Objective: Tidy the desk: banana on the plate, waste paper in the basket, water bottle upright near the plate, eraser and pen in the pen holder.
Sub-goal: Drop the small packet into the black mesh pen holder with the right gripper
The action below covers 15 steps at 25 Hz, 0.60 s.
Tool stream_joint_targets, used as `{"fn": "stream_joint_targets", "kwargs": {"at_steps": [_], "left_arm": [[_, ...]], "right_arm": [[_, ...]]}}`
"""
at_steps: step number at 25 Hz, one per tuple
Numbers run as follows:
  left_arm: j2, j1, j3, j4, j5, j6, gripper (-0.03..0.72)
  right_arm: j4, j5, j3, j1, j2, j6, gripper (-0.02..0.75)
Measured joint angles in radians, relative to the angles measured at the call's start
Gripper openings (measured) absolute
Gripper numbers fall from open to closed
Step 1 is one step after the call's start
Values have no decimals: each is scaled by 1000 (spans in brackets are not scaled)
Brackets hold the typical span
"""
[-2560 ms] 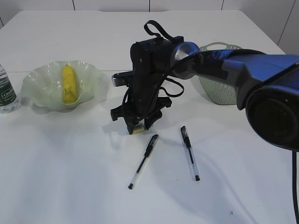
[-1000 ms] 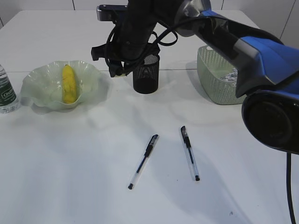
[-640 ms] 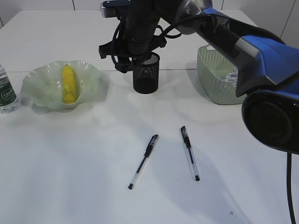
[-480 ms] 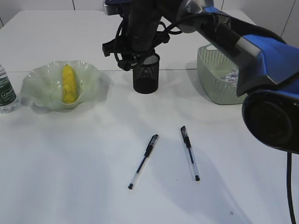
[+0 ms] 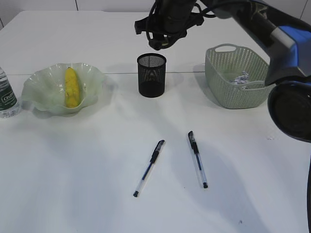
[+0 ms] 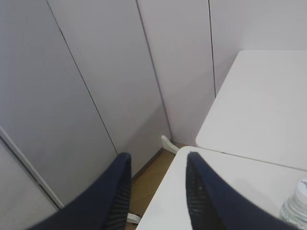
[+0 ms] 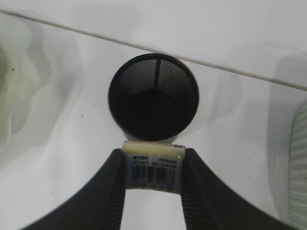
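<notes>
My right gripper [image 7: 153, 165] is shut on the eraser [image 7: 153, 165], a pale block with a barcode label, and holds it high above the black mesh pen holder [image 7: 153, 98]. In the exterior view the right gripper [image 5: 160, 42] hangs above the pen holder [image 5: 151, 75]. Two pens [image 5: 149, 167] [image 5: 197, 158] lie on the table in front. The banana [image 5: 72, 87] lies on the pale green plate [image 5: 46, 94]. The water bottle [image 5: 6, 97] stands at the left edge, and it also shows in the left wrist view [image 6: 296, 208]. Waste paper [image 5: 240, 77] lies in the basket [image 5: 236, 82]. My left gripper [image 6: 156, 163] is open and empty beyond the table's corner.
The table's far edge and wall panels lie behind the pen holder. The basket stands to the right of the pen holder, the plate to its left. The right arm [image 5: 252, 24] spans the upper right of the exterior view.
My right gripper lifted the eraser from the table near the pens, carried it up and back, then moved right and higher over the pen holder.
</notes>
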Motion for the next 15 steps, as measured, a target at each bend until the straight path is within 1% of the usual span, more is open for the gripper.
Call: {"fn": "stream_joint_targets", "kwargs": {"at_steps": [5, 9, 15], "left_arm": [[0, 0, 0, 0, 0, 0, 263], [0, 0, 0, 0, 0, 0, 263], [0, 0, 0, 0, 0, 0, 263]], "right_arm": [[0, -69, 0, -45, 0, 6, 252], [23, -149, 0, -70, 2, 8, 252], [32, -278, 0, -81, 37, 8, 252]]}}
